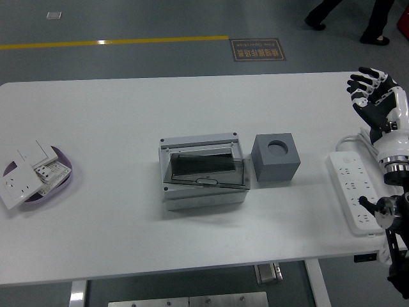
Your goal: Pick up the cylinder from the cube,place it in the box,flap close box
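Note:
A grey cube [276, 158] stands right of the table's middle, with a round hole in its top face. I cannot tell whether a cylinder sits in the hole. A grey box [203, 170] with a clear flap lid lies just left of the cube; the flap lies down over a dark interior. My right hand [370, 89] is raised at the far right edge, fingers spread, holding nothing, well away from the cube.
A white power strip [353, 190] lies at the right edge under my right arm. A purple dish [64, 180] with white switch plates sits at the left edge. A person's legs show beyond the table at top right.

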Tool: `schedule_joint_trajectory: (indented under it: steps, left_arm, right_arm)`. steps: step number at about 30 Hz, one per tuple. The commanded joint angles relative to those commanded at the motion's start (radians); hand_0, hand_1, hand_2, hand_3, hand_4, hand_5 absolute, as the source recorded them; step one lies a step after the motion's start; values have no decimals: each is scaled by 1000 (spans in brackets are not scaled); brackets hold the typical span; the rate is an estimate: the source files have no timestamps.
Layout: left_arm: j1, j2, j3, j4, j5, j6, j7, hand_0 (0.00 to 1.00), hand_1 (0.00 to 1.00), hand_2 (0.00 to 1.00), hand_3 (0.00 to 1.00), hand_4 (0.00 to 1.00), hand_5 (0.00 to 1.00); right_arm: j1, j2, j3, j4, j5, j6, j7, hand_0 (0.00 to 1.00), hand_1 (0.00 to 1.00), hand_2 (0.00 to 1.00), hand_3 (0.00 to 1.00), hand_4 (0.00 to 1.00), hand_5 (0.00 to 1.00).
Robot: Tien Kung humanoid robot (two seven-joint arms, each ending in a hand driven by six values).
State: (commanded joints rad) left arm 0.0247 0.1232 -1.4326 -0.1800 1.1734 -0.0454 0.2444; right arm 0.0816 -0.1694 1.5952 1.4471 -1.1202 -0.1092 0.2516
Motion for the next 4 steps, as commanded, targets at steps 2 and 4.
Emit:
schedule_joint_trajectory:
  steps: [2, 4]
  left_arm:
    - [0, -1, -4, 0, 5, 0, 2, 634, 658, 577, 649, 704, 313]
    - [-1, -1, -4, 0, 6, 0, 1, 634, 658, 577, 649, 704, 313]
  right_arm:
    - [-2, 0, 3, 4, 1, -5, 2, 638, 611, 577, 595, 630, 31]
    - [-5, -1, 8, 7, 7, -15, 9, 638, 611, 577, 595, 630, 31]
